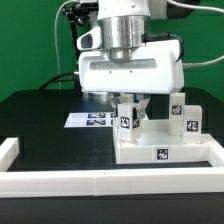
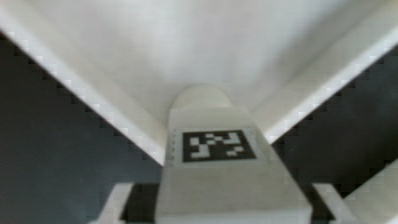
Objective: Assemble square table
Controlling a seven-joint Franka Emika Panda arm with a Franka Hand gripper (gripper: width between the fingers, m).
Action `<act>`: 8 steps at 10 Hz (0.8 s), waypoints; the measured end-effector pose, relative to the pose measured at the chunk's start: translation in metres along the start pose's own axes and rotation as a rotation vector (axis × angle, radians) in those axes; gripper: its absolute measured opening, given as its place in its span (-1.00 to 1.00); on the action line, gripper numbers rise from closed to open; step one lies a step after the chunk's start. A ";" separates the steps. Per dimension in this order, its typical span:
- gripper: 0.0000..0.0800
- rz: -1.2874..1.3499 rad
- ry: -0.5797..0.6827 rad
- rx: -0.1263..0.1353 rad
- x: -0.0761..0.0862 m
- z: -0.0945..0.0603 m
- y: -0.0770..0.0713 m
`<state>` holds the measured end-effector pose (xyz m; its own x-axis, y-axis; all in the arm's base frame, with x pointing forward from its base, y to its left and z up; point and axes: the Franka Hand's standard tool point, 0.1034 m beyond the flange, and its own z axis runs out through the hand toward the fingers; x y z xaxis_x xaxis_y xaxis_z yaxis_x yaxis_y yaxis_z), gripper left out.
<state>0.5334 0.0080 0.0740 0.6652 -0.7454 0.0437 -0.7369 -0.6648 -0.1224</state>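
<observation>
A: State the condition of the claw (image 1: 132, 108).

B: The claw is pinching a leg (image 1: 128, 114), a short white block bearing a black tag. In the wrist view the leg (image 2: 217, 150) stands between the two fingers (image 2: 128, 205), tag facing the camera.

A: Where is the held leg in relation to the tabletop?

B: It is upright over the tabletop (image 1: 165, 150), toward that part's left side in the exterior view. Whether its base touches the tabletop cannot be determined. In the wrist view the tabletop (image 2: 196, 45) fills the background as a broad white surface.

A: Other legs?

B: Two further legs (image 1: 184, 116) stand upright at the right of the tabletop in the exterior view, tags visible.

A: Position of the tabletop?

B: It lies on the black desk (image 1: 45, 120), against the white border rail (image 1: 100, 180) at the near right corner.

A: Remaining items?

B: The marker board (image 1: 92, 119) lies flat on the desk, far of the tabletop and left of the claw.
</observation>
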 end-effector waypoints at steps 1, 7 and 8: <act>-0.27 0.030 -0.001 0.001 0.000 0.000 0.000; 0.62 -0.340 -0.001 -0.002 -0.003 -0.001 -0.006; 0.62 -0.430 0.001 -0.006 -0.004 -0.001 -0.007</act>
<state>0.5361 0.0152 0.0757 0.9117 -0.4008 0.0901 -0.3936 -0.9151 -0.0872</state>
